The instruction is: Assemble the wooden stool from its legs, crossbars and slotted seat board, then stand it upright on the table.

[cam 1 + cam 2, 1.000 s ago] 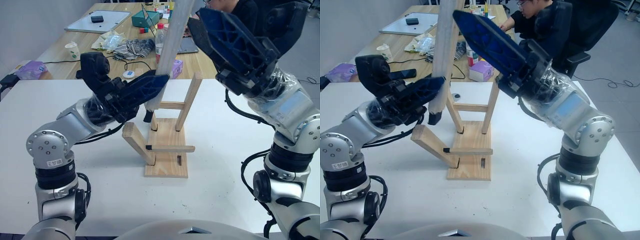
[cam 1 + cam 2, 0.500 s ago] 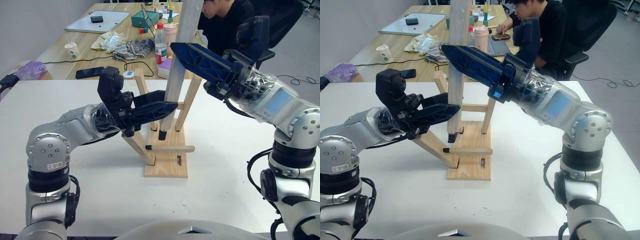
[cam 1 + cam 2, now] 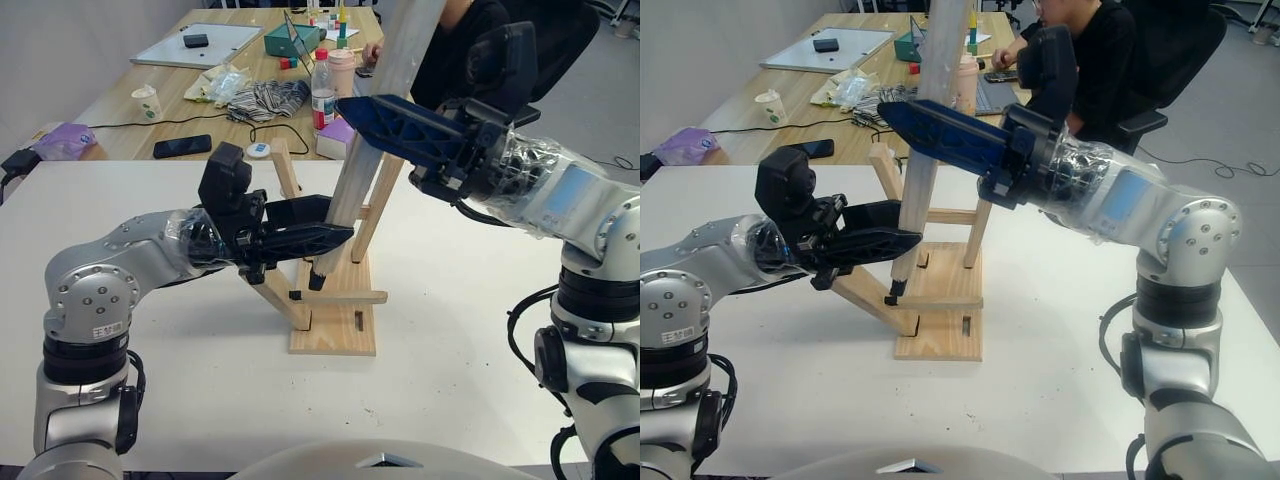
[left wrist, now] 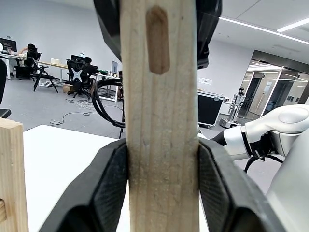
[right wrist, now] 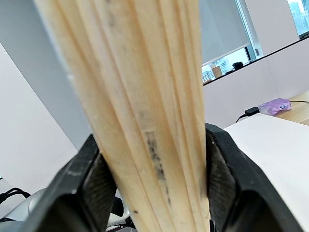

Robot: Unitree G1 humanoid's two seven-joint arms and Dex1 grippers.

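The slotted seat board lies flat on the white table. Fitted into it are a slanted leg at the front left and two legs at the back, these two joined by one crossbar. Both grippers hold a further long wooden leg, tilted, its dark-tipped lower end just above the board. My left gripper is shut on its lower part; my right gripper is shut on it higher up. The wrist views show the leg with a mortise slot and the leg clamped between fingers.
Behind the white table stands a wooden table with a bottle, a paper cup, a phone, cloth and a whiteboard. A person sits at the back right. Bare white surface lies left, right and in front of the board.
Both grippers have come down with the long leg. Its lower end has dropped closer to the seat board and its top has tilted to the right.
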